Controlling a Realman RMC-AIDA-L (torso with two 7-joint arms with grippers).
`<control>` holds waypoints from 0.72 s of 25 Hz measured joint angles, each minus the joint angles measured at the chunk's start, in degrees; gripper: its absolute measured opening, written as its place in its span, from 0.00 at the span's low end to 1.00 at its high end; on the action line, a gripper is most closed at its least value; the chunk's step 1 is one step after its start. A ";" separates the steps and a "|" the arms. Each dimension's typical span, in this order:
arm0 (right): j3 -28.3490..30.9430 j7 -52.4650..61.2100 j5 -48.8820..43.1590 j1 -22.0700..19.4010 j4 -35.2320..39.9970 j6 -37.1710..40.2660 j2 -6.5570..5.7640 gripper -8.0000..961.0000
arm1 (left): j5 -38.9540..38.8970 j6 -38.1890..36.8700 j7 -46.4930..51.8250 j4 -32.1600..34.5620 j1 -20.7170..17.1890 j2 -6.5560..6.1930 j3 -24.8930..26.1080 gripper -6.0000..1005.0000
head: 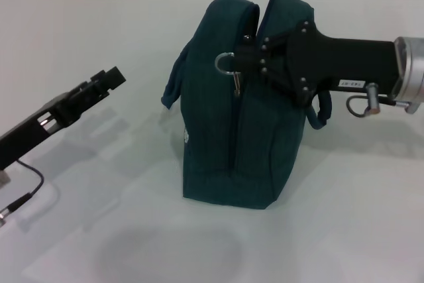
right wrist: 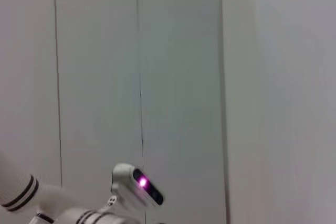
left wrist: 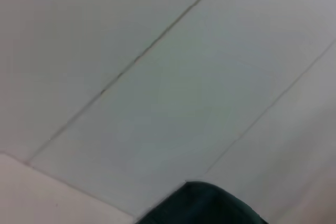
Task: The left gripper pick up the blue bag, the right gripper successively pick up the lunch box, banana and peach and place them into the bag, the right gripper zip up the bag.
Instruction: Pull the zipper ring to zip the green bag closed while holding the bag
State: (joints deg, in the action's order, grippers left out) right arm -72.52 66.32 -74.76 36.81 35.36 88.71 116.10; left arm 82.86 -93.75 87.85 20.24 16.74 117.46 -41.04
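Blue bag (head: 238, 117) upright on the white table (head: 344, 217), its top seam partly parted. Right gripper (head: 246, 57) against the bag's upper edge, pinching at the silver ring zip pull (head: 224, 63). Left gripper (head: 109, 79), fingers pressed together, hangs well apart from the bag.

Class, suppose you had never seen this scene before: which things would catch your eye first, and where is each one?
First comes the blue bag, standing upright mid-table with its top seam partly open. Next is the right gripper, reaching in from the right to the bag's upper edge by the silver ring zip pull. The left gripper hangs apart from the bag, off to its left above the white table.
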 joint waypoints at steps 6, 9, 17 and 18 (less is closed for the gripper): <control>-1.27 -0.06 2.15 0.24 -2.08 -0.53 0.08 0.02 | 9.25 -7.05 7.45 5.34 -0.15 -0.52 -0.37 0.87; -1.31 -0.47 2.24 0.42 -2.57 -0.82 0.09 0.02 | 12.35 -9.31 10.29 6.14 1.24 -0.53 -0.37 0.87; -3.96 -1.82 5.42 0.66 -3.38 -1.11 0.09 0.02 | 15.35 -8.37 12.67 5.64 5.77 1.42 -0.35 0.87; -4.00 -1.89 5.54 0.67 -3.40 -1.11 0.08 0.02 | 15.35 -8.37 12.67 5.64 5.77 1.42 -0.35 0.87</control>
State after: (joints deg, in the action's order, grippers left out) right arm -76.53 64.43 -69.22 37.47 31.96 87.60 116.19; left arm 98.21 -102.12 100.52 25.88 22.51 118.88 -41.39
